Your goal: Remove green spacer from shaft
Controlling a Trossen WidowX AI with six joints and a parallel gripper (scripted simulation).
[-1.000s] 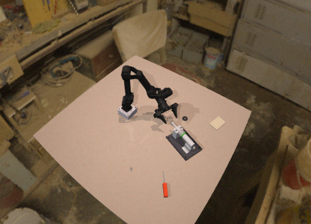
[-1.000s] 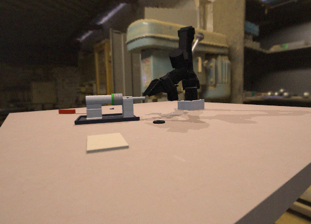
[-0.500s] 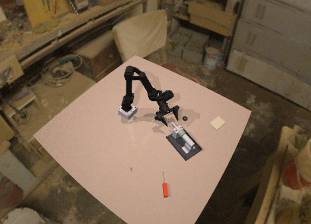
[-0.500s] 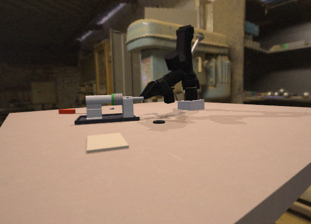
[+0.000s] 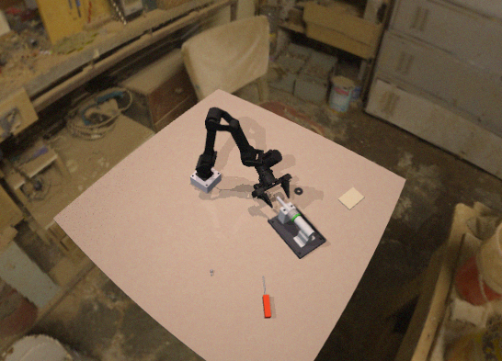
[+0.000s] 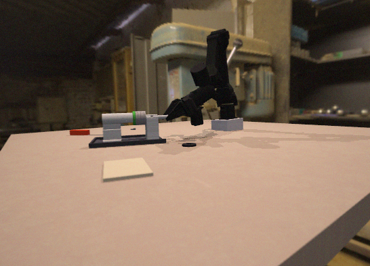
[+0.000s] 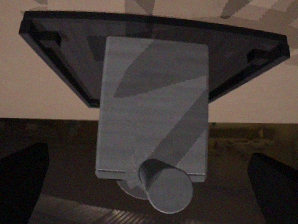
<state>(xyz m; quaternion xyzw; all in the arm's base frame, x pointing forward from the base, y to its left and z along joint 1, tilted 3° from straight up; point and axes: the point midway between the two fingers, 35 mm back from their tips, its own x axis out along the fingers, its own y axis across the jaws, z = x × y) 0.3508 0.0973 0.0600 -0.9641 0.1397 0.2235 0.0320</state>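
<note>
Tool point(image 5: 279, 202) point(image 6: 167, 119) point(image 7: 152, 159) spread wide and holding nothing, fingers stand on either side of the shaft point(image 5: 280, 201) point(image 6: 162, 117) point(image 7: 170, 190), whose free end points away from the housing block point(image 5: 303, 226) point(image 6: 116, 118). The green spacer point(image 5: 296, 218) point(image 6: 134, 118) sits against the housing block, above the tabletop point(image 5: 161, 242) point(image 6: 203, 191) point(image 7: 50, 95). Gripping, pulling back, dropping the spacer, pushing home and releasing all appear left to do.

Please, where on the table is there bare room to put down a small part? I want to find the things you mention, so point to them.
Bare patches: between the screwdriver point(image 5: 267, 306) point(image 6: 79, 132) and the dark tray point(image 5: 300, 256) point(image 6: 127, 143); also between the robot's base point(image 5: 206, 181) point(image 6: 227, 124) and the small metal bit point(image 5: 211, 272). Crowded: around the shaft's end point(image 5: 279, 200) point(image 6: 163, 117) point(image 7: 170, 190), with the open gripper point(image 5: 279, 202) point(image 7: 152, 159) and black ring point(image 5: 298, 187) point(image 6: 189, 145) close by.
</note>
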